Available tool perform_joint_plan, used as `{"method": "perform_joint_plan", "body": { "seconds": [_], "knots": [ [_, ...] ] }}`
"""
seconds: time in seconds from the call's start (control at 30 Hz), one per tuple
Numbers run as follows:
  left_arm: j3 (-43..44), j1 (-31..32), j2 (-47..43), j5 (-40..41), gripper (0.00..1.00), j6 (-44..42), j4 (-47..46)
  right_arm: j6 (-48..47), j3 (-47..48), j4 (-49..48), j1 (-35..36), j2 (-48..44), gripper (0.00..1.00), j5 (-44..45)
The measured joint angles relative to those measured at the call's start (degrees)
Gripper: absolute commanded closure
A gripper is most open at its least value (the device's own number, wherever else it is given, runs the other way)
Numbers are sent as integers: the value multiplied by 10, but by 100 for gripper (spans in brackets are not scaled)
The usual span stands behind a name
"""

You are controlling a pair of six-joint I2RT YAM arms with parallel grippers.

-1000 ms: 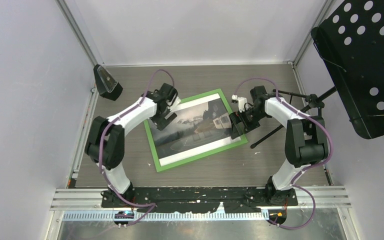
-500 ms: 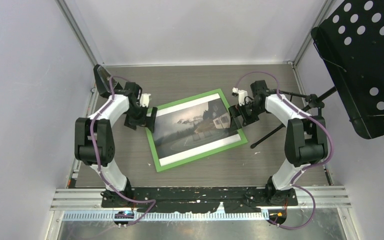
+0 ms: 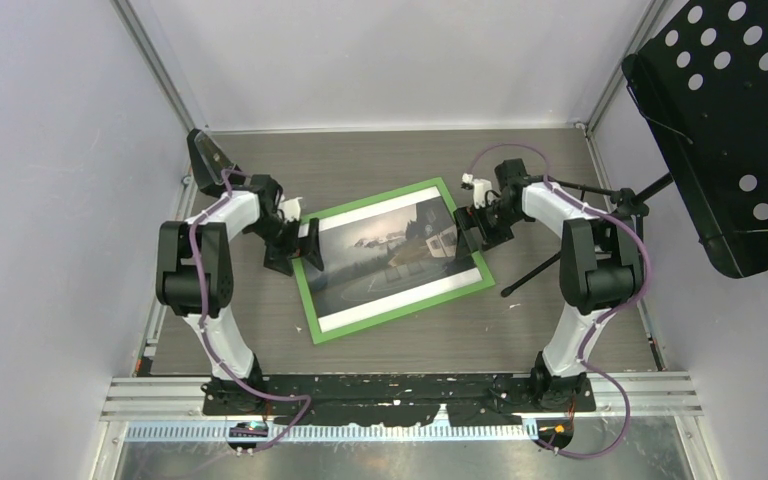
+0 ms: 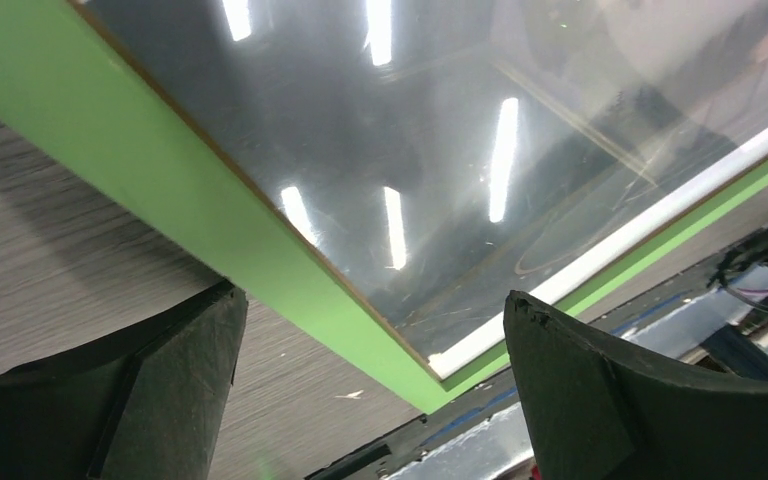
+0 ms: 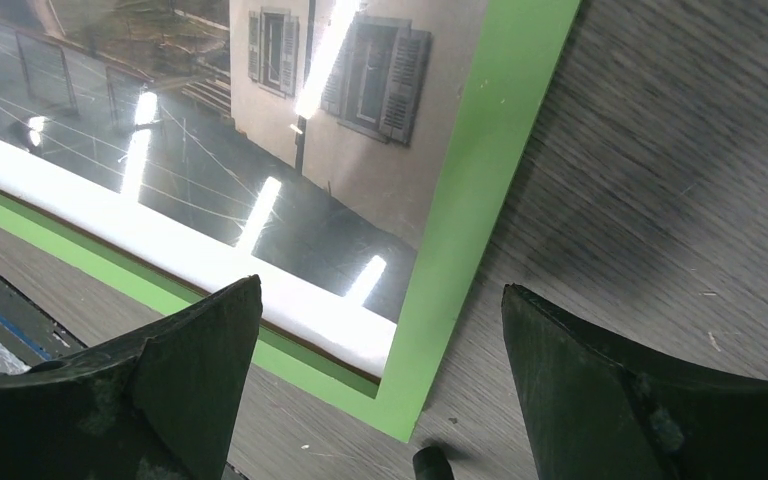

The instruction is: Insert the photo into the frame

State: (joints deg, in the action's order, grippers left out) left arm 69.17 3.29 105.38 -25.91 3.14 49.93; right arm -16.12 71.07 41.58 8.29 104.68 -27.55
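Left gripper [image 3: 298, 243] hovering w/ jaws spread wide over left edge of frame [image 3: 306, 291], right gripper [image 3: 470, 232] hanging open over its right edge, photo [image 3: 385, 258] lying face up inside frame, mid table [image 3: 410, 160]

You had the frame [image 3: 305, 285] lying flat mid-table [image 3: 520, 330], green face up, skewed, right end farther. Your photo [image 3: 390, 255] sat inside it: grey misty road, white house, white bands far and near.

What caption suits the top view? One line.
Open left gripper and right gripper flank the green rectangular frame holding the glossy grey mountain-road photo on a wood-grain table.
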Motion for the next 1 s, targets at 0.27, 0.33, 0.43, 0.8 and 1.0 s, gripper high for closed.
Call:
{"method": "perform_joint_plan", "body": {
  "seconds": [0.27, 0.33, 0.43, 0.8, 1.0],
  "knots": [
    [16, -1, 25, -33, 2, 17, 7, 3, 0, -4, 0, 7, 4, -11],
    [22, -2, 30, -37, 2, 25, 8, 4, -3, -5, 0, 7, 4, -16],
    [34, -2, 40, -42, 2, 30, 10, 4, -7, -4, 0, 7, 4, -21],
    [118, -3, 90, -43, 2, 49, 16, -4, -24, 3, -2, 7, 4, -36],
    [155, -3, 110, -31, 2, 55, 9, -14, -33, 9, -2, 7, 4, -55]
  ]
}}
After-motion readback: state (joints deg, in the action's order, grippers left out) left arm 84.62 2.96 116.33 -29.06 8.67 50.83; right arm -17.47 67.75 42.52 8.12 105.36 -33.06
